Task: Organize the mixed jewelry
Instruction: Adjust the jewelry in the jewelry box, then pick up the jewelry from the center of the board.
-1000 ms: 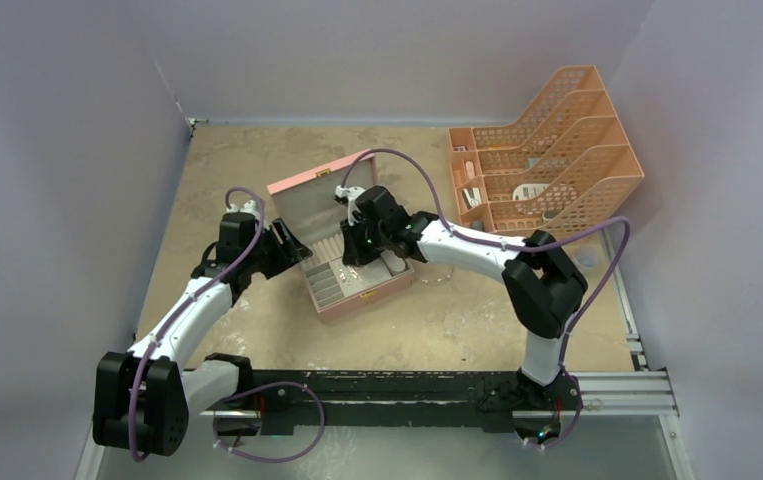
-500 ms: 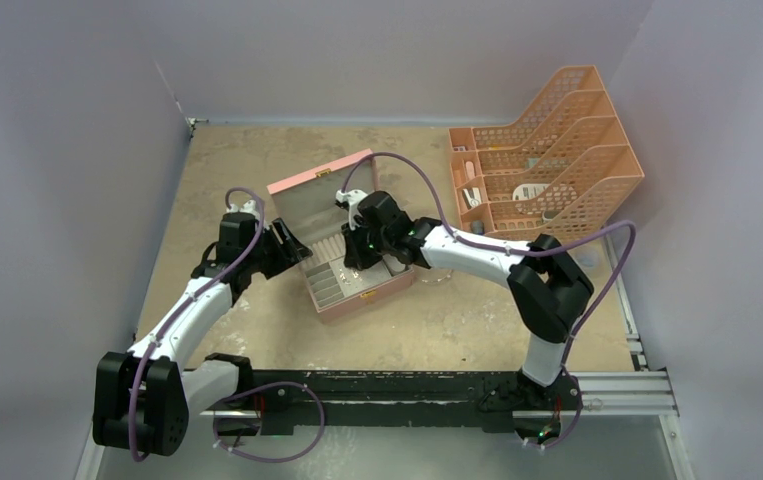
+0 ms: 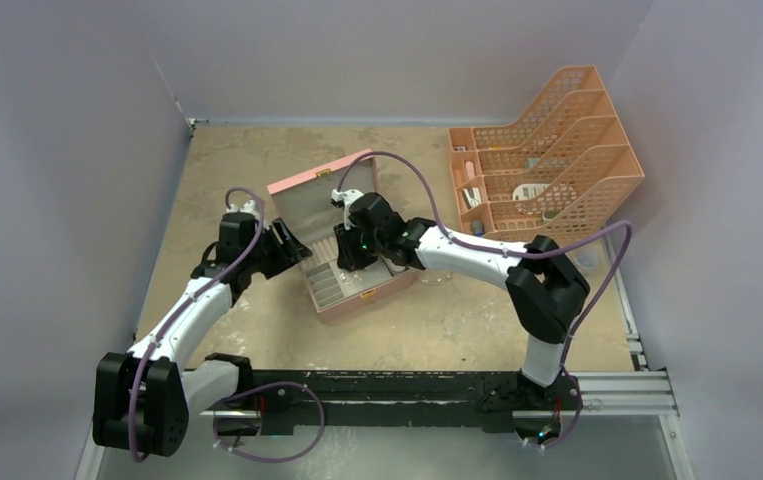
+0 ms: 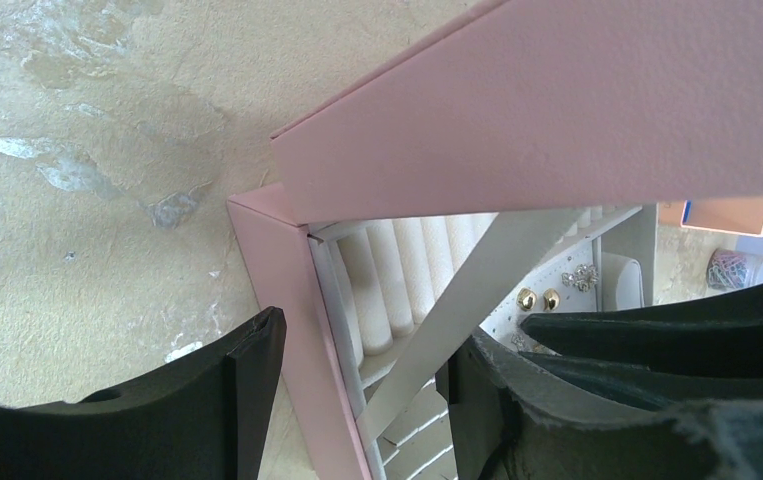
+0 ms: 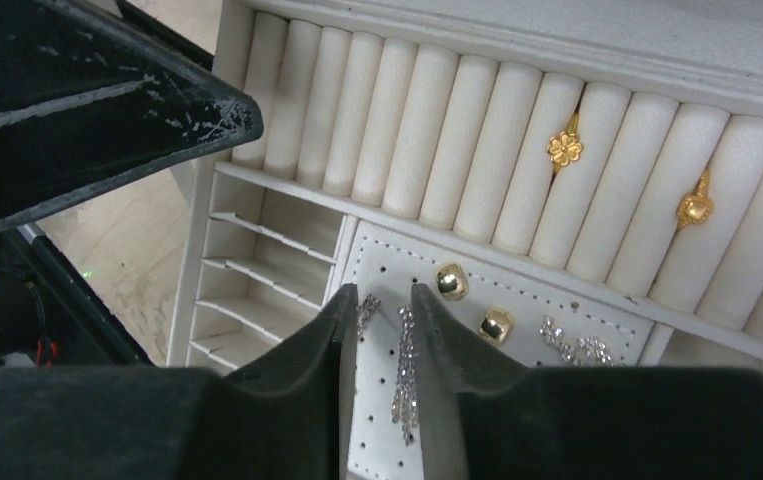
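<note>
Right end effector [image 5: 384,292], slightly parted, straddles one silvery chain [image 5: 404,375], apparently unpinched, near two gold rings [image 5: 564,148] [image 5: 695,207].

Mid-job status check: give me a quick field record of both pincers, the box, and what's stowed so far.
left pincer: open, straddling the pink box side wall
right pincer: narrowly open over the perforated pad
in its gap: silvery chain piece, lying on the pad
ring rolls: two gold rings seated
pad also holds: two gold studs, other sparkly pieces
lid: raised
</note>
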Motion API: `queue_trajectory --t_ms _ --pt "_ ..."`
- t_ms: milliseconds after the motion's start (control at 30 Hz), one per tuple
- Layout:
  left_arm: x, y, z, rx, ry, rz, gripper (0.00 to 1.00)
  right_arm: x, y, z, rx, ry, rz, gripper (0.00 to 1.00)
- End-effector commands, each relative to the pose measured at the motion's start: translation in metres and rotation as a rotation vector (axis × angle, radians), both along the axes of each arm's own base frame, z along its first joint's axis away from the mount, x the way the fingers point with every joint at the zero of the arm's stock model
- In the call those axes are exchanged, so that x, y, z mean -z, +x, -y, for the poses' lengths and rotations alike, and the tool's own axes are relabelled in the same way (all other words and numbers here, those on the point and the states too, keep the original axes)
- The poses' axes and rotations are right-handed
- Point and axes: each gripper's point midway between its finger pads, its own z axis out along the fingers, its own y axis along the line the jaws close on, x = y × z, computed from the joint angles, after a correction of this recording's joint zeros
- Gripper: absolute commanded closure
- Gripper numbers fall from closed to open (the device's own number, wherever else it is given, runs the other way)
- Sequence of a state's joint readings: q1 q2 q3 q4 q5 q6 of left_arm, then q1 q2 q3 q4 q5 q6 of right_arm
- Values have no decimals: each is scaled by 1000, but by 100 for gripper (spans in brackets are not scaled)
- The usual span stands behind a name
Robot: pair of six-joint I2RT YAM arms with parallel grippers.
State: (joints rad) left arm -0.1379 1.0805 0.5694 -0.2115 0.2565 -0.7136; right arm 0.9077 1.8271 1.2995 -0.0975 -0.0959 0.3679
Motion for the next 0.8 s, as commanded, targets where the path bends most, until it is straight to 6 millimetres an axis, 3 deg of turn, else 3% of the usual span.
queue_trajectory --t_ms 0,133,200,300,367,533,633,700,767 --pt "-23 10 0 6 8 75 44 -65 6 0 42 155 39 67" --pt "-30 7 -1 3 6 82 44 -117 12 15 83 292 143 58" --pt "-36 6 -2 -6 9 97 44 -133 14 26 111 346 184 55" --pt "-43 4 -6 -23 20 108 43 -140 28 54 244 358 192 55" --pt "-47 1 -9 -34 29 107 43 -134 44 84 422 316 171 56" --pt "-65 -4 -15 -59 44 148 42 -98 70 177 883 99 93 57" --pt "-77 -4 -17 -68 47 182 41 -50 61 202 975 -64 -52 57" --pt "-84 -4 -17 -64 47 207 41 -12 46 207 992 -177 -165 57" --pt "-89 -4 -17 -59 51 224 41 10 35 212 1022 -238 -234 56"
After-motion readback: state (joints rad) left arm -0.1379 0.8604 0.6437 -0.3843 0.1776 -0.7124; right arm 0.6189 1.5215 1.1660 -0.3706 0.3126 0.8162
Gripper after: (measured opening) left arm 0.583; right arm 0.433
